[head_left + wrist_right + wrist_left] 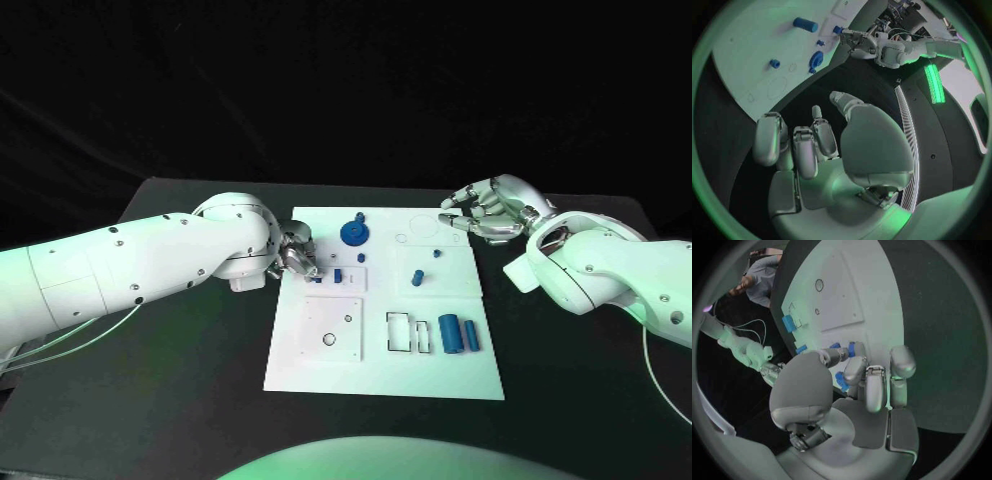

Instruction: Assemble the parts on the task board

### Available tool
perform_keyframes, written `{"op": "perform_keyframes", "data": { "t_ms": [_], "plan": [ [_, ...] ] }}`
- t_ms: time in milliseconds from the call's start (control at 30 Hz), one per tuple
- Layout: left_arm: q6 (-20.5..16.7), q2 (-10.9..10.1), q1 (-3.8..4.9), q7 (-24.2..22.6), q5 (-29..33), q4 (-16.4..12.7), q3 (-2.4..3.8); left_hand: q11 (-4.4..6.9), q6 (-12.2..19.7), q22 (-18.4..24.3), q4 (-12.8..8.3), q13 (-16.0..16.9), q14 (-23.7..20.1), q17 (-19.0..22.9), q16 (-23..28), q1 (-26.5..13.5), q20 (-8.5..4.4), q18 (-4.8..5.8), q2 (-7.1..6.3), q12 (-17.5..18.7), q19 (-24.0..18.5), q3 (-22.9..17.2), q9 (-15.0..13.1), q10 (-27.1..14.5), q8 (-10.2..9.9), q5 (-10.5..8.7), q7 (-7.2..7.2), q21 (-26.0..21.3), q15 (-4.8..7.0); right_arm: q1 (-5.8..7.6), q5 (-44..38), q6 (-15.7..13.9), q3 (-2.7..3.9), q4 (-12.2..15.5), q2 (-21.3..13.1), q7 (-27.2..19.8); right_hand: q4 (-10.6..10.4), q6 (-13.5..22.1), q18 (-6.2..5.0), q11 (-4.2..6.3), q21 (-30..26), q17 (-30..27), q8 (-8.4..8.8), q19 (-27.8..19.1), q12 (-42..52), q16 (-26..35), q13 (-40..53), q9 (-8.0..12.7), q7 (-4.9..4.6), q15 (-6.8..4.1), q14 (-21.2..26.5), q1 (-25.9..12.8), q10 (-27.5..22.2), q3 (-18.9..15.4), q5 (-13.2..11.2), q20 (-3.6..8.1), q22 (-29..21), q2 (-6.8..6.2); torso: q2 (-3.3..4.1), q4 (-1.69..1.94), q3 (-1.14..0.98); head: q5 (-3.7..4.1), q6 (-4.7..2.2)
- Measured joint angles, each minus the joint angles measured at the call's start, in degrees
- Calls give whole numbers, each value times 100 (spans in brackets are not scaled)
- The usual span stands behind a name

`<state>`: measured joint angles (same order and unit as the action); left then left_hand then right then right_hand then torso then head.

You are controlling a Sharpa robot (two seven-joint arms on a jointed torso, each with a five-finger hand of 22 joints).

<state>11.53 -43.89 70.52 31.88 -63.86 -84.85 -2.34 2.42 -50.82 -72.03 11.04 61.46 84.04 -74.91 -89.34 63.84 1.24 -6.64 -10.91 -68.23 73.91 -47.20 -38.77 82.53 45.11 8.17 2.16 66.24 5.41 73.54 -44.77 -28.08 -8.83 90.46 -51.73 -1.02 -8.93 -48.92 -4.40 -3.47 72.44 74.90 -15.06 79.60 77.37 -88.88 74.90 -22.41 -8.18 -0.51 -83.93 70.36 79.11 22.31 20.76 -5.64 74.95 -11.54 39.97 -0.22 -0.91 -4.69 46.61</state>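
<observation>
Left hand [296, 252] works at the task board's [433, 375] left edge, fingertips seemingly pinching 1 small blue part [856, 349]; grip unclear. A skewed insertion could jam or drop it. Right hand [490, 212] hovers curled, holding nothing.

White rounded arm shells, small dark screws; silver left hand [296, 252], right hand [490, 210]; thin pale cables.

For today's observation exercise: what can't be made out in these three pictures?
- Head view: whether the left hand grips a blue part; its fingers cover the contact.
- Left wrist view: the part at the fingertips, partly hidden.
- Head view: the task board outlines, too small.
</observation>
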Motion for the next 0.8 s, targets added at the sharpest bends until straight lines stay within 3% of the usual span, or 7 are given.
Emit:
{"op": "perform_keyframes", "data": {
  "t_ms": [200, 333, 433, 800],
  "plan": [
    [3, 20, 4, 27, 25, 12, 2, -9, 0, -33, -56, 21, 0, 0, -24, -51, 0, 0, 49, -21, 0, 56, 15, 9, 6, 182, 0, 24, 0, 0, 0, 0, 0, 0, -1, 0, -6, 0, 0, 0, -14, 0, 0, 0, 0, 0, 1, -4, 0, 0, 0, 0, 0, 3, 0, 0, -1, 0, 0, 0, -1, 7, 4],
    [6, 37, 7, 46, 38, 18, 4, -9, 0, -44, -89, 23, 0, 0, -24, -147, 0, 0, 14, -29, 0, 88, 14, 9, 12, 290, 0, 24, 0, 0, 0, 0, 0, -1, 0, 0, -33, 0, 0, 0, -24, 1, 0, 0, 0, 0, 5, -9, 0, 0, 0, 0, 0, -1, 0, 0, -1, 0, -1, 0, -2, 8, 9],
    [9, 48, 8, 56, 45, 21, 5, -27, -23, -48, -261, 22, 0, 0, -24, -240, 0, 0, -24, -29, 0, -54, 15, 32, 12, 302, 20, 24, 0, 0, 0, 0, 0, -2, 1, 0, -33, 0, 0, 0, -24, 5, 0, 0, 0, 0, 4, -9, 0, 0, 0, 0, 0, -1, 0, 0, -1, 0, -2, 0, -2, 7, 12],
    [16, 63, 8, 92, 65, 37, 5, 4, -52, -68, -423, 32, 0, 0, -23, -380, 21, 0, -67, -29, 21, -116, 22, 64, 12, 372, 9, 24, 0, 0, 0, 0, 0, -4, 1, 0, -33, 0, 0, 0, -24, 4, 0, 0, 0, 0, 4, -9, 0, 0, 0, 0, 0, 0, 0, 0, -2, 0, -4, 2, -2, 14, 18]
  ]
}}
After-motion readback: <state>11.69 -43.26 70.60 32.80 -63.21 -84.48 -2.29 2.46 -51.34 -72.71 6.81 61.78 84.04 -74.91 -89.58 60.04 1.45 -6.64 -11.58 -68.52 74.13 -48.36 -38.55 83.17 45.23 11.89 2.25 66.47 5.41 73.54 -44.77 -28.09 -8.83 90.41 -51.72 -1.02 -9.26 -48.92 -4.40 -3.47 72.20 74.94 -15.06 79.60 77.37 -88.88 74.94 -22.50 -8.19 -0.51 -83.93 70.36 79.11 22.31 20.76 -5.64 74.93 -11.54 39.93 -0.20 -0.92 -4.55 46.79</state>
